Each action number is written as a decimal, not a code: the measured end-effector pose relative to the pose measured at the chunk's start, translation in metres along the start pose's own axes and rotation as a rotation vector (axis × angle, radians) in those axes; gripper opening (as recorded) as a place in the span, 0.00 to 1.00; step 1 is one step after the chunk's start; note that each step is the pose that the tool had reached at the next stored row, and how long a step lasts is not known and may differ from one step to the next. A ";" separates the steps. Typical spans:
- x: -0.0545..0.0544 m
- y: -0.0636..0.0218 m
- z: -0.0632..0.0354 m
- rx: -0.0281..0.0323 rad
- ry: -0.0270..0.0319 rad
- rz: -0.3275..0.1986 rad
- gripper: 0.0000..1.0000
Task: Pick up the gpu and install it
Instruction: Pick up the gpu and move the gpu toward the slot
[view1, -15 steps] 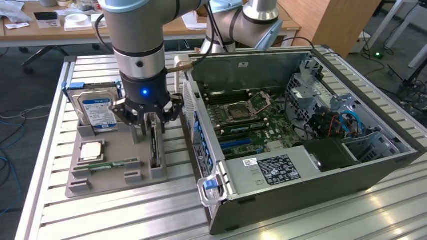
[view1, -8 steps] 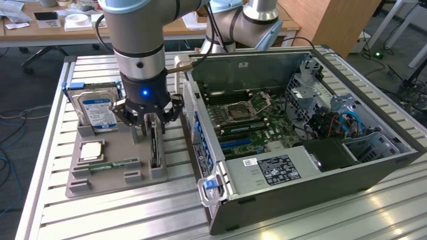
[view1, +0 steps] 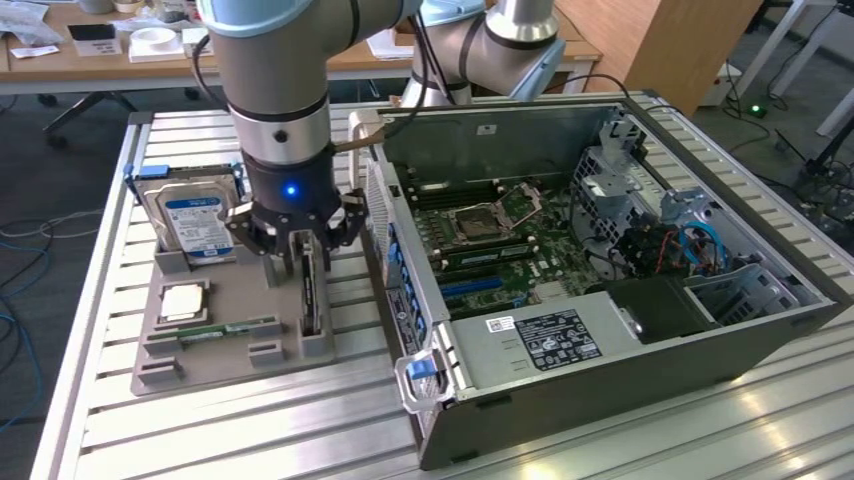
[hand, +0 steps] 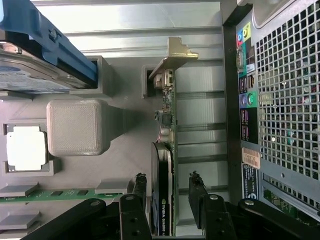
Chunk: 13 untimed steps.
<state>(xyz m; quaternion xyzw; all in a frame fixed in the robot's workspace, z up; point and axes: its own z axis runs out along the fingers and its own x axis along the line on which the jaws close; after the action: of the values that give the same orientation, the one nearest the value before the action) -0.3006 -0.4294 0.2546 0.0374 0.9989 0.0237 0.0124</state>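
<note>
Checking exterior view first: tool (view1: 304, 268) sits low over the grey fixture tray (view1: 220, 365) on the slatted bench (view1: 641, 440), to the exterior view's left of the open PC case (view1: 747, 330). gpu (view1: 310, 305) stands on edge in a slot along the tray's case-side edge, directly under the tool, with a finger on each side of its top edge. Card is seated in the tray, not lifted. Same tray carries the hard drive (view1: 187, 215) upright at the back, a CPU (view1: 183, 300) flat in its pocket, and a memory stick (view1: 227, 328) on edge nearer the front. Case lies on its side, lid off, motherboard (view1: 494, 235) exposed.

Wrist view: tool (hand: 167, 177) is open, jaws straddling the gpu (hand: 167, 150). Fingers (hand: 140, 186) stand off the card, with a gap visible on both faces, so nothing is gripped. Card is edge-up: green board faces the case, black cooler on the other face, silver bracket (hand: 176, 52) at the far end beside a tray post. Hard drive in its blue carrier (hand: 55, 45), CPU (hand: 26, 148) and memory stick (hand: 50, 194) lie on the side of the card away from the case. Rear I/O panel (hand: 245, 100) and vent grille (hand: 285, 85) of the case are on the other side, with bare bench slats between card and case.
</note>
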 end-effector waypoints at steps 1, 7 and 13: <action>0.000 -0.0001 0.0014 0.0000 0.0000 0.000 0.47; 0.000 -0.0005 0.0100 0.0000 0.0000 0.000 0.47; 0.001 -0.0004 0.0107 0.0000 0.0000 0.000 0.47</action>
<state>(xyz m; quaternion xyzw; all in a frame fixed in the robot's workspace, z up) -0.3008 -0.4292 0.2439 0.0375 0.9989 0.0237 0.0124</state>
